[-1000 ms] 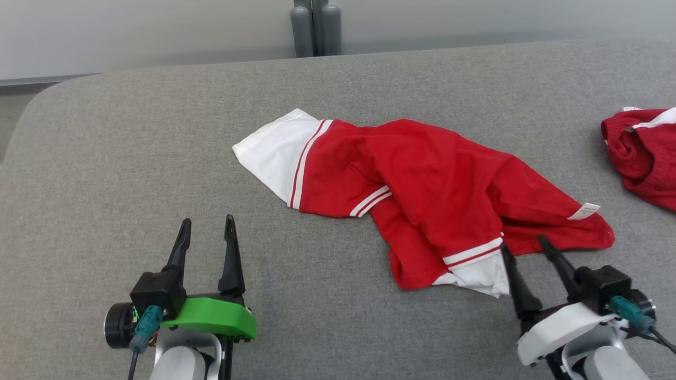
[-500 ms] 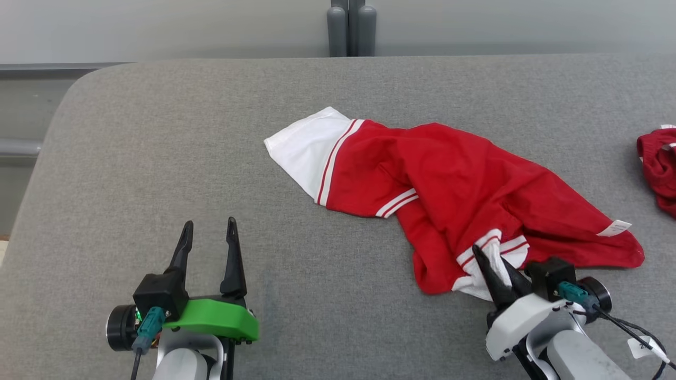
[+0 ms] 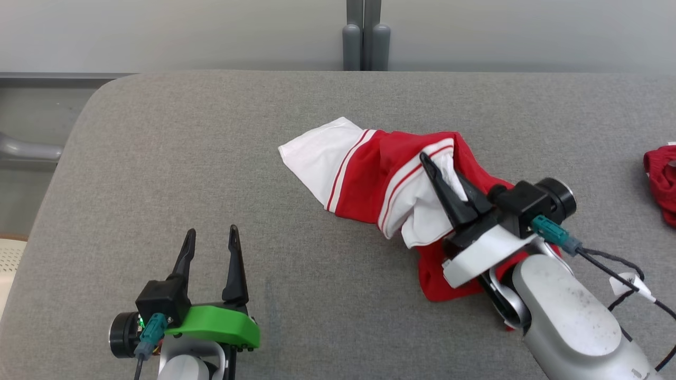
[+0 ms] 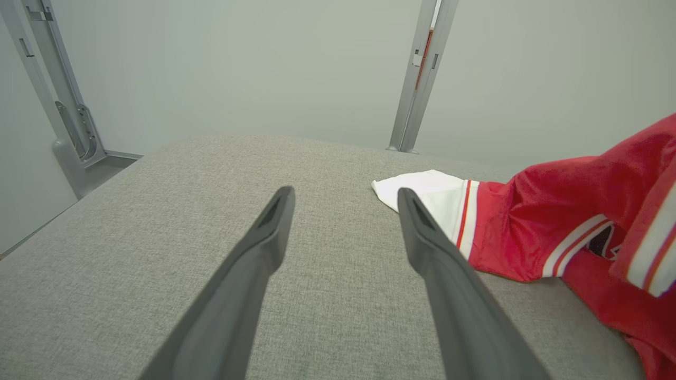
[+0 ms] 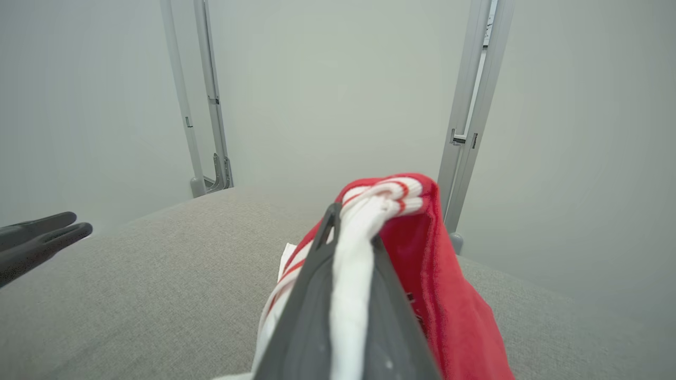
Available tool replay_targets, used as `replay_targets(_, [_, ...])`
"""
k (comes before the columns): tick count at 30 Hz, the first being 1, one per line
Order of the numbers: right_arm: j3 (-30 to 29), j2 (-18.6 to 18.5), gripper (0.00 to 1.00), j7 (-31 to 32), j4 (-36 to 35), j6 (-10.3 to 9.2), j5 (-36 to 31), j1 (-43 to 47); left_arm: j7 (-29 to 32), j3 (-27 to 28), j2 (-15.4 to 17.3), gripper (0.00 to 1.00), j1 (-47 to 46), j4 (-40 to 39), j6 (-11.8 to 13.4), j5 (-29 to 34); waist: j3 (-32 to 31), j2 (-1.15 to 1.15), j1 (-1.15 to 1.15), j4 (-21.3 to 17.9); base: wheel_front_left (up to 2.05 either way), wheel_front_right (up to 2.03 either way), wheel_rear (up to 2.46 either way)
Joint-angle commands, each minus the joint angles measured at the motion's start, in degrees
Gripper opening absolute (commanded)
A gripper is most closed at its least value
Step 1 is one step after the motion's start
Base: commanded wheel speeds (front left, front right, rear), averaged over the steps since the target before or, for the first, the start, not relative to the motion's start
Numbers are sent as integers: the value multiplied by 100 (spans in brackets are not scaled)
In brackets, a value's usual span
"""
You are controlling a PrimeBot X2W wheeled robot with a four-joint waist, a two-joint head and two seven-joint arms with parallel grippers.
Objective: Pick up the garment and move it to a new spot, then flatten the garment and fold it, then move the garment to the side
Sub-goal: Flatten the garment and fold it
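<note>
1. While the right gripper [image 3: 429,162] is clamped on the white-banded hem of the red garment [image 3: 369,177], the rest lies crumpled on the middle of the grey table [image 3: 185,158].
2. Left gripper [image 3: 211,230] waits near the table's front edge, fingers spread, empty.
3. Pickup looks begun. Relocating, flattening, folding and setting aside remain.
4. How much cloth is clear of the table is hard to tell.

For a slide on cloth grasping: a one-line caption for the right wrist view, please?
Right gripper shut on the white striped cuff of the red garment, over the grey table.
</note>
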Motion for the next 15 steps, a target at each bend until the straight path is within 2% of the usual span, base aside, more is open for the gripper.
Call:
replay_targets(1, [0, -55, 0, 55, -98, -8, 83, -269, -18, -7, 16, 100, 54, -21, 33, -1, 3, 0, 0, 17, 0, 0, 0])
replay_targets(8, [-467, -284, 0, 242, 21, -8, 244, -891, -17, -39, 17, 100, 6, -46, 42, -49, 67, 0, 0, 103, 0, 0, 0])
replay_targets(12, [-995, -495, 0, 357, 530, -8, 372, -1365, -18, -98, 16, 100, -105, -59, 30, -81, 173, 0, 0, 192, 0, 0, 0])
replay_targets(15, [-1431, -745, 0, 451, 1192, -8, 307, -1776, -17, -176, 16, 100, -196, -59, 2, -109, 303, 0, 0, 322, 0, 0, 0])
